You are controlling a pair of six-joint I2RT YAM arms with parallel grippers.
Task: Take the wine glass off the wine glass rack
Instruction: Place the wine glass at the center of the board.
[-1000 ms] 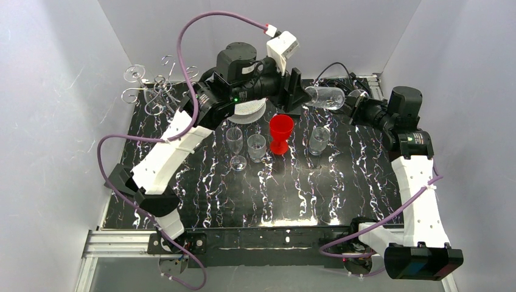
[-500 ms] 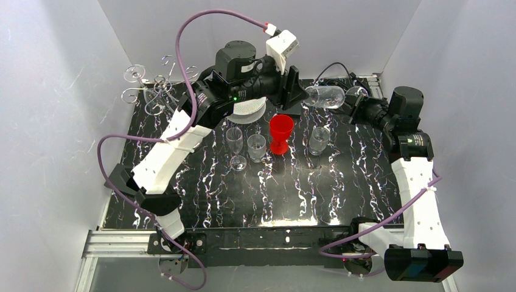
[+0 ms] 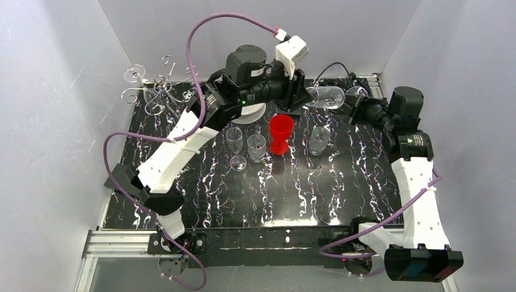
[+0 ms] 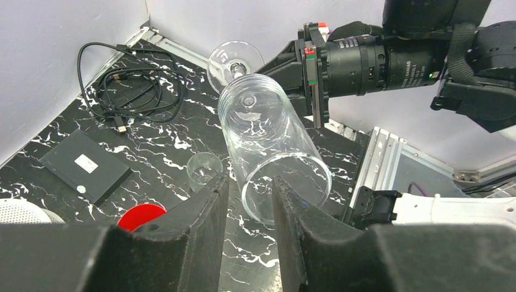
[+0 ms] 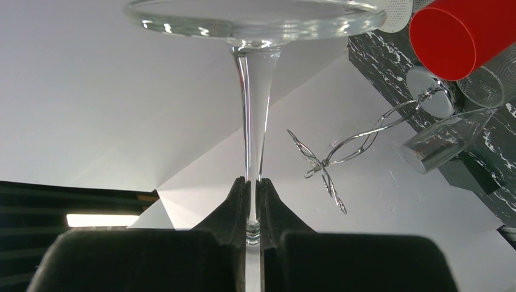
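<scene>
Fingers (image 5: 238, 204) of the right gripper (image 5: 252, 185) were clamped on the stem of the wine glass (image 3: 325, 96), held sideways in the air, well apart from the wine glass rack (image 3: 159, 91).
The lift-off looked done; the left gripper (image 4: 248, 181), fingers apart, hovered at the bowl's mouth, and only a set-down or handover seemed left.

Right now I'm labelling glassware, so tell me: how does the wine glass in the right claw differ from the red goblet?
The wine glass is clear, while the red goblet is opaque red. The wine glass hangs sideways in the air with its stem pinched by the right claw, while the red goblet stands upright on the table, in neither claw. Both are stemmed, with a bowl and a foot.
</scene>
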